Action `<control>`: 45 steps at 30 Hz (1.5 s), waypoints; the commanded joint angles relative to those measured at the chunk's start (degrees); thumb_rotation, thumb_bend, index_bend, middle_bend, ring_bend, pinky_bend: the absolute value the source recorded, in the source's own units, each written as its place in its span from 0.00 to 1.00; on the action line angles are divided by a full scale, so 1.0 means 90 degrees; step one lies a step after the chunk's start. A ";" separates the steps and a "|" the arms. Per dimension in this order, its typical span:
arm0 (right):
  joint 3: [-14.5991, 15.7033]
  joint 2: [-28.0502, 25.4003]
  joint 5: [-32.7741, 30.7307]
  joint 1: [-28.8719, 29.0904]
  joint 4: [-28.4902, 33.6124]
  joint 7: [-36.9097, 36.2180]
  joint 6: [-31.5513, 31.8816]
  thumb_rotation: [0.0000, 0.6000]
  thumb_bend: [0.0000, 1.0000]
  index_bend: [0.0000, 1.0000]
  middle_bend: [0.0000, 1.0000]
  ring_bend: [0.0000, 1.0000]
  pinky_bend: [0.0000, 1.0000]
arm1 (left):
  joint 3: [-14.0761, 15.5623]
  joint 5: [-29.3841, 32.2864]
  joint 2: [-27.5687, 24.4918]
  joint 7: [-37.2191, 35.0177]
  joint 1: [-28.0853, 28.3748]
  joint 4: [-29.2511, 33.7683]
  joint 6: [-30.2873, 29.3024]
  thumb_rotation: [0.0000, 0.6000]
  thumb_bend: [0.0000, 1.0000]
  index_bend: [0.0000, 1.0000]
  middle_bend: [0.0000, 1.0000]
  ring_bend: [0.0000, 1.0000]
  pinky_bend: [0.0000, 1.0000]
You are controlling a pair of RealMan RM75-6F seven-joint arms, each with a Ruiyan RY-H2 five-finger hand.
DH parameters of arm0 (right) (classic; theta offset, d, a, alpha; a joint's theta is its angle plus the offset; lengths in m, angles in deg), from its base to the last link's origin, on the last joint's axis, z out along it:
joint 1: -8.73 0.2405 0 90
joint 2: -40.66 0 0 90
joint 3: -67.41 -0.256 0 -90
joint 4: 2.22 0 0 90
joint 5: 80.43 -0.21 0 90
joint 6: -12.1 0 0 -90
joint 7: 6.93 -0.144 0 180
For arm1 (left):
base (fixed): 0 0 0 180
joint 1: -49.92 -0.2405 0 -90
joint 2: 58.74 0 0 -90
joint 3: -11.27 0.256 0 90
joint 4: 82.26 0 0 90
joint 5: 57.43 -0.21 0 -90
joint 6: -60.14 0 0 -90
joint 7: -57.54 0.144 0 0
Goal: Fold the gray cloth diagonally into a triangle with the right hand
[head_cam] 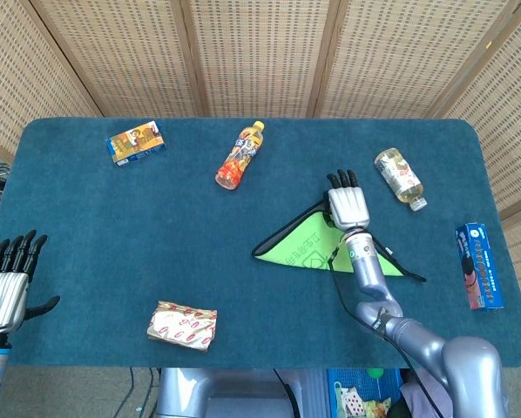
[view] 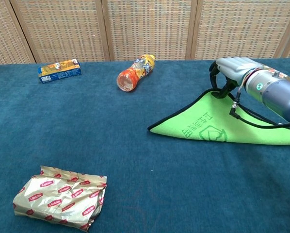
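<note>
The cloth (head_cam: 308,251) lies right of the table's middle as a flat triangle, bright green side up with a dark gray hem; in the chest view the cloth (view: 208,128) shows a printed logo. My right hand (head_cam: 348,205) is at the triangle's far corner. Seen from the chest, the right hand (view: 232,70) curls its dark fingers down onto that corner and pinches it against the table. A black cable runs from the wrist over the cloth. My left hand (head_cam: 6,292) rests at the table's near left edge, fingers spread and empty.
An orange drink bottle (head_cam: 240,155) lies at the back middle and a pale bottle (head_cam: 400,178) right of my right hand. A snack box (head_cam: 135,143) is at the far left, a Lipton packet (head_cam: 182,325) near the front, and a blue box (head_cam: 479,266) at the right edge.
</note>
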 commanded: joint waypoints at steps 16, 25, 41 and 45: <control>0.0053 0.0275 0.0020 0.0284 -0.0882 -0.0398 -0.0364 1.00 0.49 0.63 0.17 0.00 0.00 | -0.0017 0.0063 0.0008 0.0040 0.0026 -0.0009 0.0034 1.00 0.10 0.00 0.00 0.00 0.00; 0.0084 0.0381 0.0068 0.0341 -0.1156 -0.0563 -0.0420 1.00 0.49 0.63 0.17 0.00 0.00 | -0.0019 0.0072 0.0001 0.0016 0.0027 -0.0010 0.0026 1.00 0.10 0.00 0.00 0.00 0.00; 0.0061 0.0500 0.0078 0.0519 -0.1550 -0.0690 -0.0617 1.00 0.49 0.63 0.17 0.00 0.00 | -0.0022 0.0122 0.0018 0.0041 0.0053 -0.0028 0.0076 1.00 0.10 0.00 0.00 0.00 0.00; 0.0069 0.0552 0.0087 0.0539 -0.1677 -0.0758 -0.0673 1.00 0.49 0.63 0.17 0.00 0.00 | -0.0020 0.0131 0.0025 0.0045 0.0065 -0.0038 0.0100 1.00 0.10 0.00 0.00 0.00 0.00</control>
